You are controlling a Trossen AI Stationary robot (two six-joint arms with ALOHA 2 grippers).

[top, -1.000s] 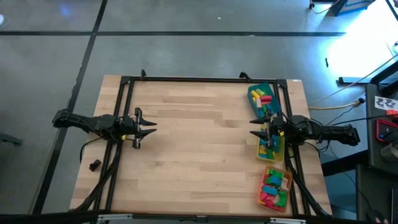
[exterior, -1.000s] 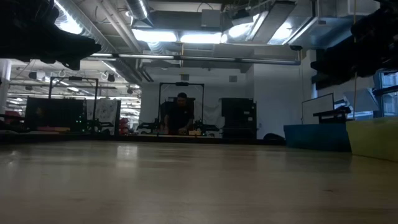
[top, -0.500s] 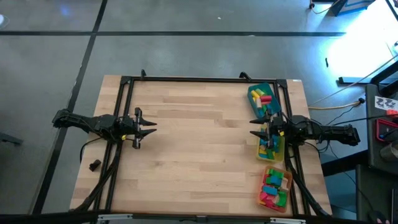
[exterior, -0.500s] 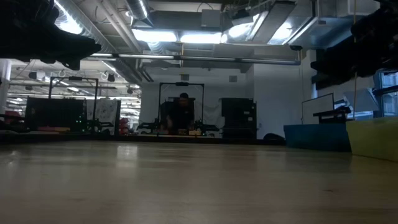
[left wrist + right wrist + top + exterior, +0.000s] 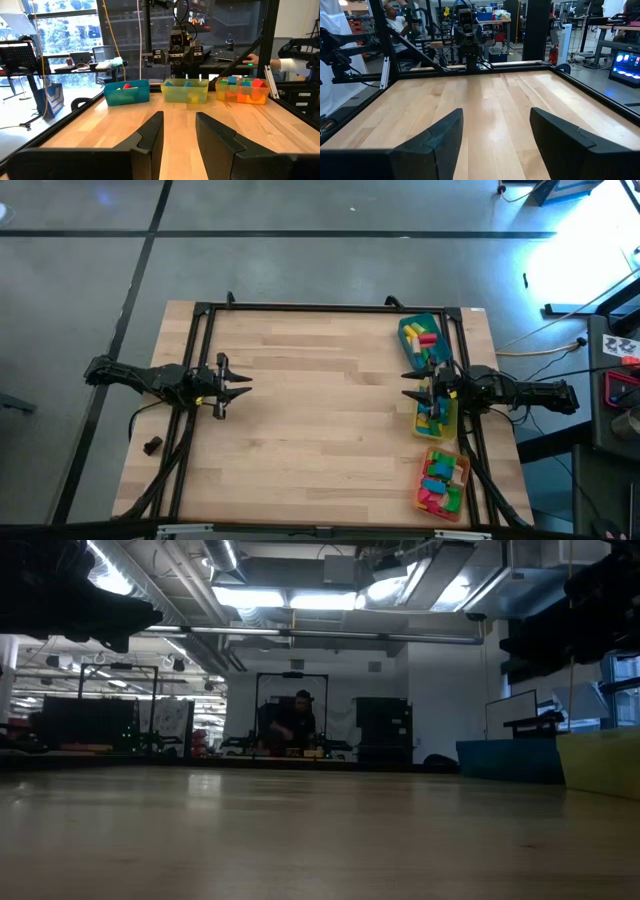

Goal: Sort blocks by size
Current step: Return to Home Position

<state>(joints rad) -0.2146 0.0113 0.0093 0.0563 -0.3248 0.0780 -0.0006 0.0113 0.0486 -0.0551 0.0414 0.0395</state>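
Observation:
The blocks lie in three trays along the table's right side: a teal tray (image 5: 424,340) at the far end, a yellow tray (image 5: 437,418) in the middle, and an orange tray (image 5: 442,483) nearest the front. The left wrist view shows the same blocks (image 5: 240,85) across the table. My left gripper (image 5: 247,386) hangs level above the table's left side, open, with nothing between its fingers (image 5: 152,131). My right gripper (image 5: 405,386) hangs level beside the teal and yellow trays, pointing toward the table's middle. It is open and wide (image 5: 495,132).
A small dark lump (image 5: 152,445) lies near the table's left front edge. A black frame (image 5: 330,307) runs around the table. Bare wood (image 5: 320,400) spreads between the two grippers. A person (image 5: 295,725) stands in the room beyond the table.

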